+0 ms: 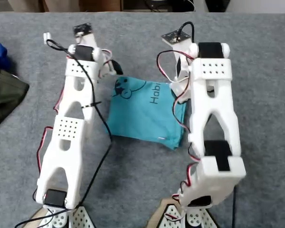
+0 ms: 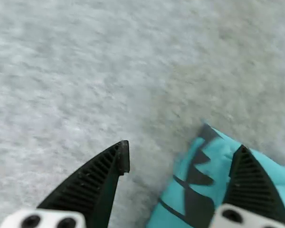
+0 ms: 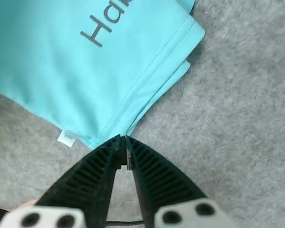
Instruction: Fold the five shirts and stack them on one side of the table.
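A teal shirt (image 1: 142, 111) with dark print lies folded between the two arms in the high view. My left gripper (image 2: 183, 159) is open just above the table. One fingertip (image 2: 241, 164) is over the shirt's printed corner (image 2: 218, 147), and the other is over bare felt. In the high view that gripper (image 1: 115, 69) sits at the shirt's far left corner. My right gripper (image 3: 124, 140) is shut, its tips empty and held above the table near the corner with the small white label (image 3: 66, 137). In the high view that corner is in plain sight, left of the right arm (image 1: 213, 114).
A pile of dark clothing (image 1: 2, 90) lies at the table's left edge. Grey felt (image 1: 256, 71) covers the table, with open room to the right of the arms and along the far side. Loose cables (image 1: 102, 123) run along the left arm.
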{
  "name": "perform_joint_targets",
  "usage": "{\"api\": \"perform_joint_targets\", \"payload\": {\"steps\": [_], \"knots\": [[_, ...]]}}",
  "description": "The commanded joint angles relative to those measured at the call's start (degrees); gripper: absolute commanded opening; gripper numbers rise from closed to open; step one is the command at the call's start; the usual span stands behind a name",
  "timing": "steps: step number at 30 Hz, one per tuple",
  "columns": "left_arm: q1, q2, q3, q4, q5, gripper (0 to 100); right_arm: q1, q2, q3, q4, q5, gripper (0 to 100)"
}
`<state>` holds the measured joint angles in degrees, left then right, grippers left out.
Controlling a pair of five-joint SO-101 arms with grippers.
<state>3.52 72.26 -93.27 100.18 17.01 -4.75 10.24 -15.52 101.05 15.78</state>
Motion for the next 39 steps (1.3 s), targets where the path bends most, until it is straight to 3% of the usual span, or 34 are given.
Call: {"api": "perform_joint_targets", "payload": {"steps": [1, 4, 6, 10, 12, 15, 19, 27, 39], "knots": [[-2.6, -4.4, -2.5, 0.6, 0.2, 34, 0.0, -8.6, 3.5, 1.1, -0.6, 0.5], [-3.4, -4.6, -2.5, 0.6, 0.1, 34, -0.8, -13.8, 8.6, 1.1, -1.1, 0.5], [-3.6, -4.7, -2.5, 0.6, 0.1, 34, -1.0, -16.5, 12.5, 1.1, -5.7, 0.5], [-5.6, -4.7, -2.5, 0.4, 0.2, 33, -0.9, -19.3, 22.0, 1.1, -24.6, 0.5], [-7.0, -4.6, -2.5, 0.4, 0.3, 29, -2.1, -19.3, 25.9, 0.1, -35.2, 0.6], [-9.5, -4.3, -2.5, -0.5, 0.1, 19, -5.5, -17.7, 30.7, -0.8, -43.6, 0.6], [-12.7, -4.2, -2.0, -5.2, 0.1, 11, -8.0, -13.5, 32.7, -3.4, -50.5, 0.5], [-14.3, -4.1, -1.9, -7.3, 0.1, 10, -8.4, -2.0, 27.2, -9.1, -59.2, 1.8], [-13.1, -1.3, -1.7, -9.7, 0.1, 10, -12.3, 6.4, 14.5, -1.1, -70.8, 29.4]]}}
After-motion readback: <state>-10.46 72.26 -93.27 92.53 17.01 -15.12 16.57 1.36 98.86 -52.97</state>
